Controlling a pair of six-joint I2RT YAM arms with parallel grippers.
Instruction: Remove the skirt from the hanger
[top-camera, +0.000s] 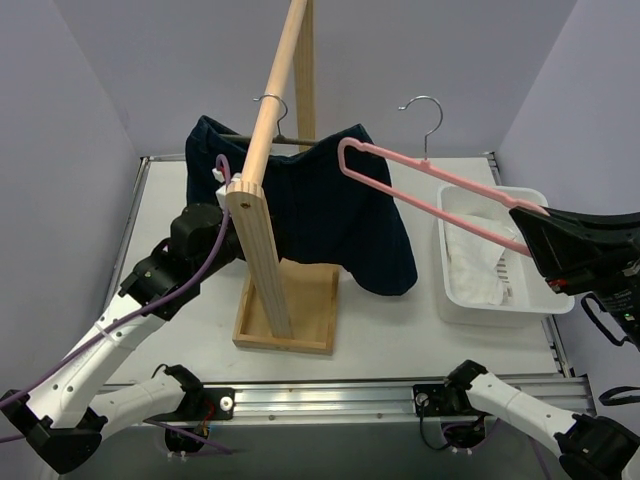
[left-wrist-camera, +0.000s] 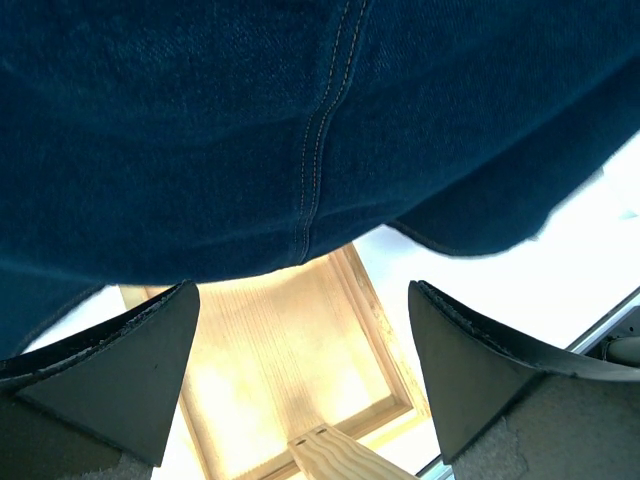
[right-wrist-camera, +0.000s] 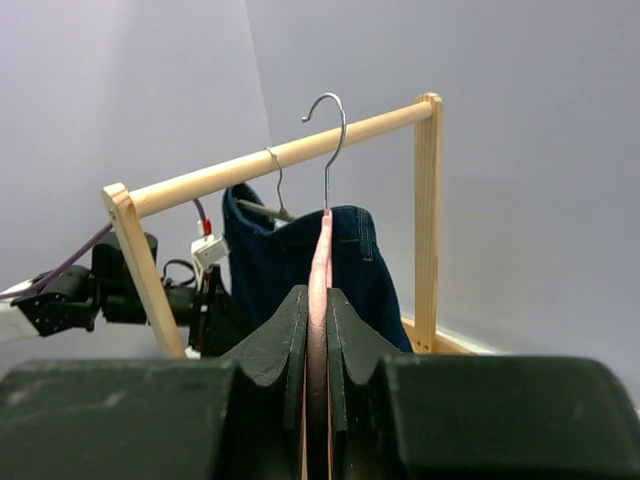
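Note:
The dark blue denim skirt (top-camera: 320, 215) hangs by the wooden rail (top-camera: 272, 95). Its left waist is by a hanger with a metal hook (top-camera: 272, 103). Its right waist corner is at the far tip of a pink hanger (top-camera: 420, 195). My right gripper (top-camera: 530, 235) is shut on the pink hanger's near end, also in the right wrist view (right-wrist-camera: 317, 295). That hanger's hook (top-camera: 425, 108) is off the rail. My left gripper (left-wrist-camera: 302, 290) is open and empty just below the skirt's hem (left-wrist-camera: 310, 150). In the top view its fingers are hidden behind the rack post.
The rack's wooden base (top-camera: 300, 305) and upright post (top-camera: 262, 260) stand mid-table. A white bin (top-camera: 448, 290) holding white cloth sits at the right. Grey walls close in the left, the right and the back. The left arm's wrist (top-camera: 195, 232) is beside the post.

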